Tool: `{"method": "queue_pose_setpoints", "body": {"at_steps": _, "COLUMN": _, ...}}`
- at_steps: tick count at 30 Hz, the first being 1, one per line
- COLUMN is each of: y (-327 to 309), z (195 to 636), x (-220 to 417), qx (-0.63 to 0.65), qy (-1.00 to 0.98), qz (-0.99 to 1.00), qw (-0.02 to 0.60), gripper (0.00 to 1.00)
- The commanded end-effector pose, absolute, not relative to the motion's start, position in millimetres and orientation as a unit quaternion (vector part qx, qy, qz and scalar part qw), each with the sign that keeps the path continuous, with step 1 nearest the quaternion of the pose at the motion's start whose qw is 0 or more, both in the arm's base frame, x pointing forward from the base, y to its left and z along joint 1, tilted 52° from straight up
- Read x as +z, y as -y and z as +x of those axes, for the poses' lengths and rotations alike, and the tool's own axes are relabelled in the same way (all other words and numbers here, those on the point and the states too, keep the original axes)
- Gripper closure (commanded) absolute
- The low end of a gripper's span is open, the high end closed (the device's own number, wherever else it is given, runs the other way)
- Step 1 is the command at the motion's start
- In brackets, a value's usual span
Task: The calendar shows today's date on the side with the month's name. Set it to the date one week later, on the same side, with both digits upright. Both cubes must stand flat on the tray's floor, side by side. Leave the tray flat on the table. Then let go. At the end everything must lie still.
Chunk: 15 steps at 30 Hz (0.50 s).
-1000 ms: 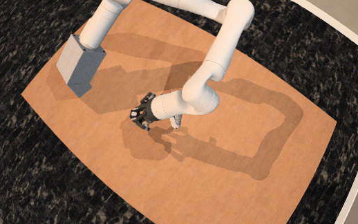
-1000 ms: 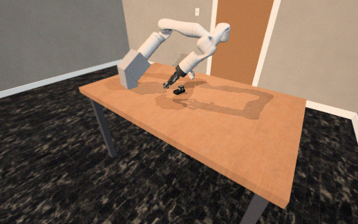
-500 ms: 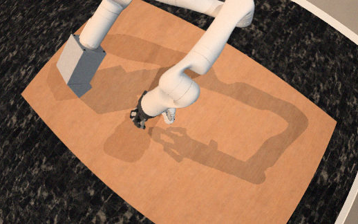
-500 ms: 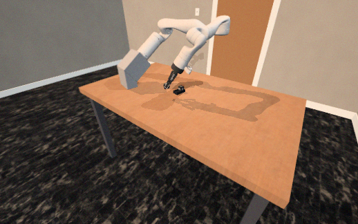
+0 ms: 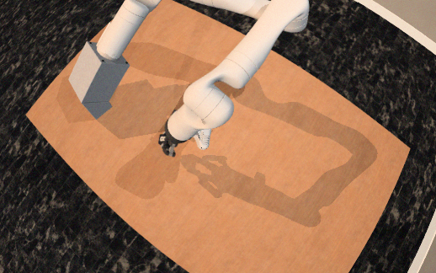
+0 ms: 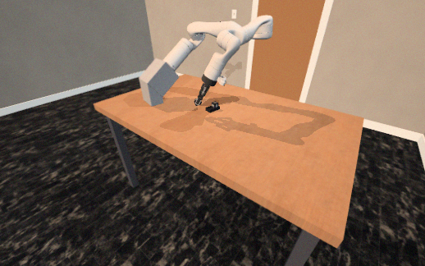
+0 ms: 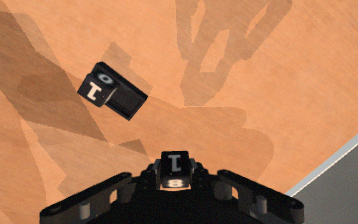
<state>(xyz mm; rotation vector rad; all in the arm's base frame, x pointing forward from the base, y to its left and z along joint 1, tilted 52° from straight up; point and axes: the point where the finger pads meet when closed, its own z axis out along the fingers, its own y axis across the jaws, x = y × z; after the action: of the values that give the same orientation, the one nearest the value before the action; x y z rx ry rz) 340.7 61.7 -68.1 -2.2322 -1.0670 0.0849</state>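
My gripper (image 5: 167, 146) (image 6: 198, 102) (image 7: 175, 166) is shut on a black cube (image 7: 174, 162). In the wrist view this held cube shows a 1, which looks upside down there, and a bright 8 on the face below it. It is above the table, beside the tray and apart from it. The small black tray (image 6: 211, 110) (image 7: 138, 108) lies on the table. The other black cube (image 6: 215, 104) (image 7: 94, 91) sits at one end of the tray and shows a 0 and a 1. The tray's other half is bare. The arm hides the tray in the top view.
The wooden table (image 5: 270, 236) (image 6: 263, 172) (image 7: 305, 65) carries the grey arm base block (image 5: 98, 77) (image 6: 157, 84) at its far left corner in the exterior view. Arm shadows cross the table top. A table edge shows at the lower right of the wrist view.
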Motion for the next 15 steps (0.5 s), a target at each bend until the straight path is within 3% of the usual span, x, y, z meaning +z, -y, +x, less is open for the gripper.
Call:
{"method": "queue_pose_setpoints", "body": {"at_steps": 1, "y": -56.1, "z": 338.3, "x": -68.4, "qx": 0.017, "qy": 0.393, "qz": -0.856, "qw": 0.336, "gripper": 0.74}}
{"method": "queue_pose_setpoints", "body": {"at_steps": 15, "y": -54.1, "z": 338.3, "x": -68.1, "qx": -0.055, "qy": 0.364, "qz": -0.856, "qw": 0.363, "gripper": 0.74}}
